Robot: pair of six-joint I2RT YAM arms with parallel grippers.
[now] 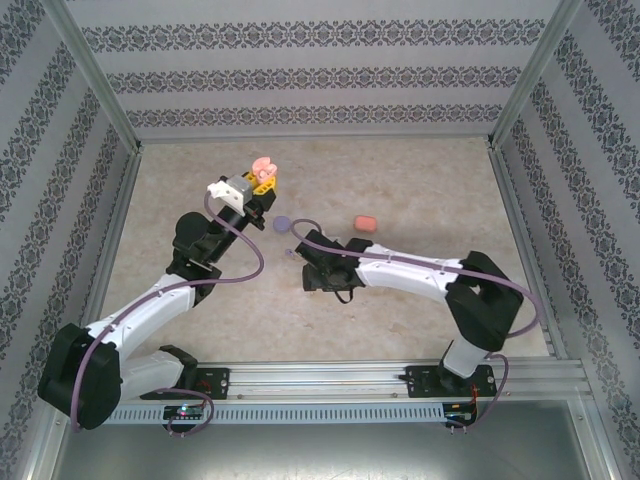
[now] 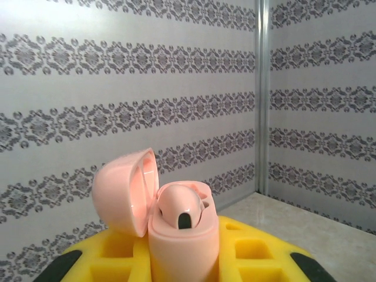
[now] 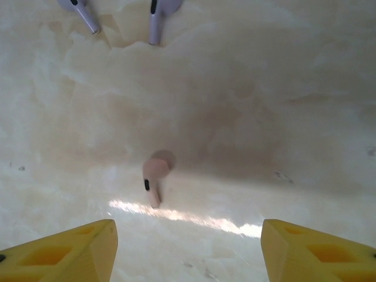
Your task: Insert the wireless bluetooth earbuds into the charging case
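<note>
The left tool (image 1: 263, 184) grips the open pink case (image 2: 183, 245) with one pink earbud (image 2: 178, 204) sitting inside, and the right tool (image 3: 188, 249) hangs wide open over the other pink earbud (image 3: 154, 176) lying on the surface (image 3: 270, 88), so a crooked pinch could make that tiny bud slip away.

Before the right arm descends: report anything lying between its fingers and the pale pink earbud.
Nothing visible does. The pale pink stemmed earbud lies alone before the open right gripper; two purple stemmed earbuds lie beyond it.
</note>
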